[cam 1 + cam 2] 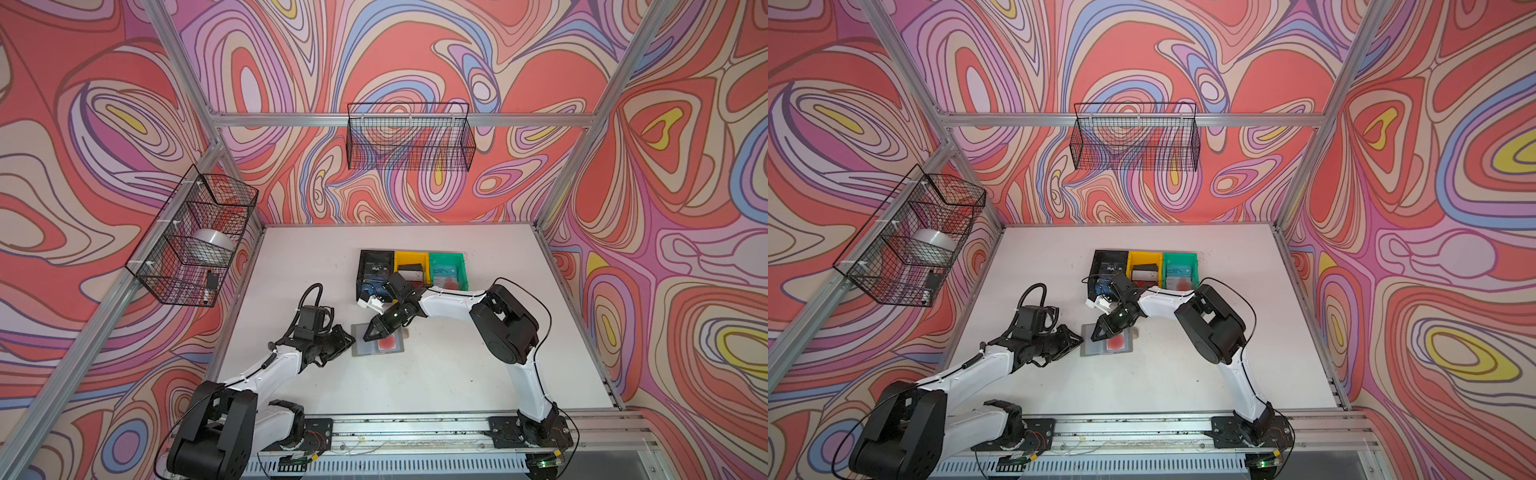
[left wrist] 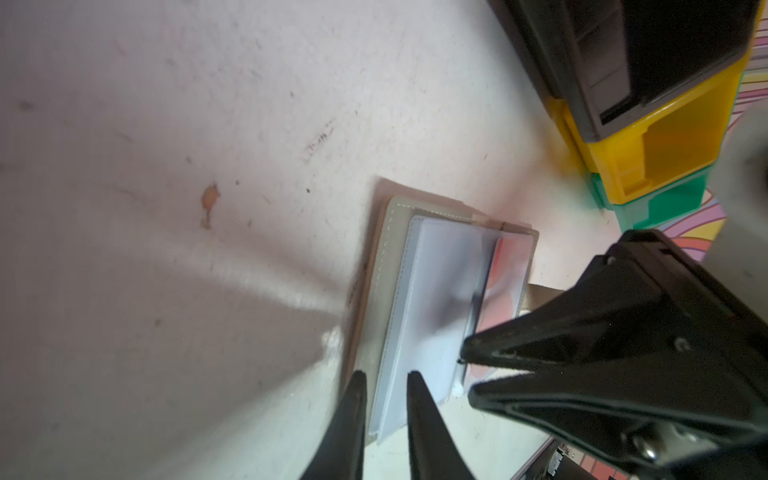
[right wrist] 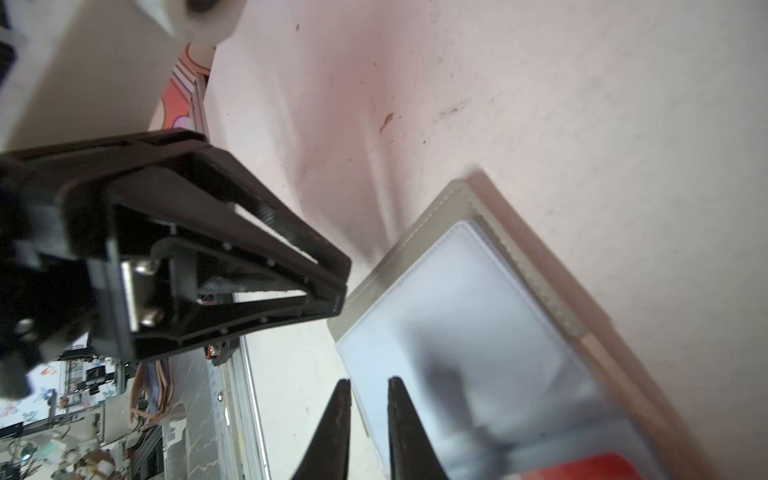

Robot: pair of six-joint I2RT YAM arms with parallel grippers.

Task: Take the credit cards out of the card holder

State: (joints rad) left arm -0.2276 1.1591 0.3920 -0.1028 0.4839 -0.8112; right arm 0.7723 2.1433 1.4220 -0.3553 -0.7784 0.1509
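The grey card holder (image 1: pixel 360 348) lies open on the table in both top views (image 1: pixel 1090 348). A pale credit card with a red circle (image 1: pixel 388 343) shows through the sleeve on its right half. My left gripper (image 1: pixel 352 341) is at the holder's left edge. In the left wrist view its tips (image 2: pixel 387 376) stand narrowly apart, with the cover and sleeve edge between them. My right gripper (image 1: pixel 366 337) hangs over the holder's left half. Its tips (image 3: pixel 369 381) are nearly shut on the edge of a clear sleeve page (image 3: pixel 457 299), which is blurred. Red card (image 2: pixel 509 266) shows under that page.
Black (image 1: pixel 360 272), yellow (image 1: pixel 400 258) and green (image 1: pixel 462 270) bins stand in a row just behind the holder, with cards inside. The right forearm crosses in front of them. Wire baskets hang on the left wall (image 1: pixel 191 237) and the back wall (image 1: pixel 409 137).
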